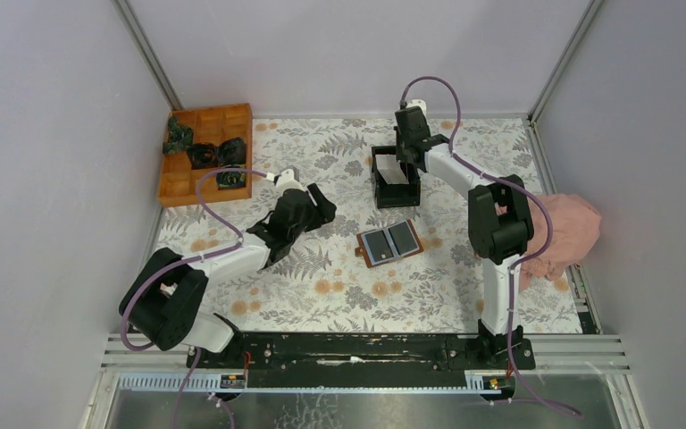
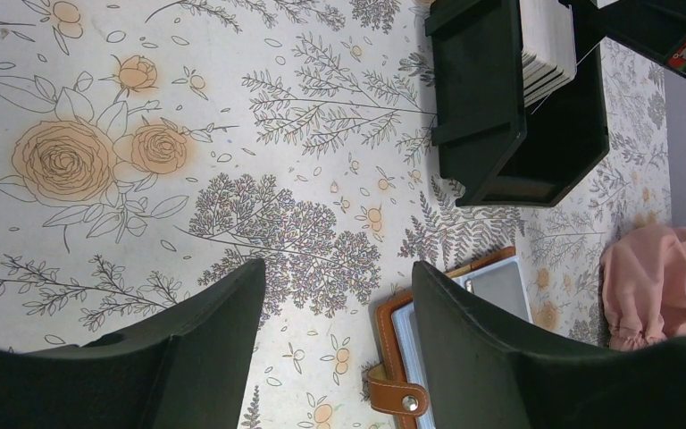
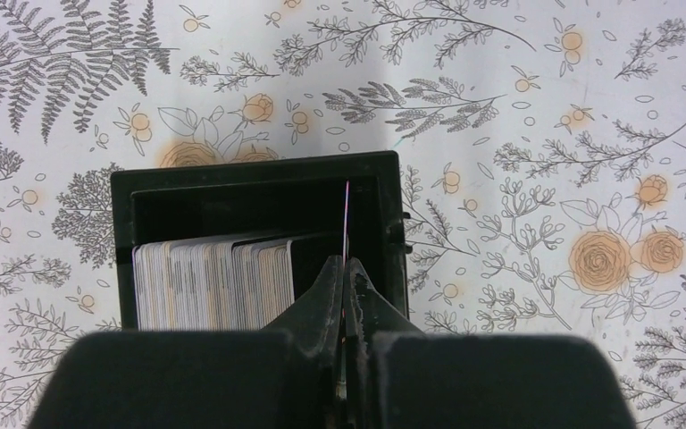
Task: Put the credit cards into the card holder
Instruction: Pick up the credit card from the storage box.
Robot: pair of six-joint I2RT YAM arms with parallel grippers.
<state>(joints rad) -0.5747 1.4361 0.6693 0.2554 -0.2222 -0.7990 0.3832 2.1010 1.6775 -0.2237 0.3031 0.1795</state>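
Note:
The card holder [image 1: 390, 242] lies open on the table's middle, with two dark grey pocket panels facing up. In the left wrist view its brown edge and snap tab [image 2: 391, 340] show beside my right finger. A stack of credit cards [image 3: 214, 281] stands on edge in the black box [image 3: 250, 170]. My right gripper [image 3: 346, 261] is over the box and shut on one card [image 3: 347, 214], seen edge-on as a thin line. In the top view it [image 1: 404, 159] hangs above the box [image 1: 396, 198]. My left gripper [image 2: 339, 268] is open and empty, left of the holder.
An orange wooden compartment tray [image 1: 205, 152] with dark items stands at the back left. A pink cloth [image 1: 567, 232] lies at the right edge behind the right arm. The black box [image 2: 482, 89] with cards [image 2: 549, 45] shows in the left wrist view.

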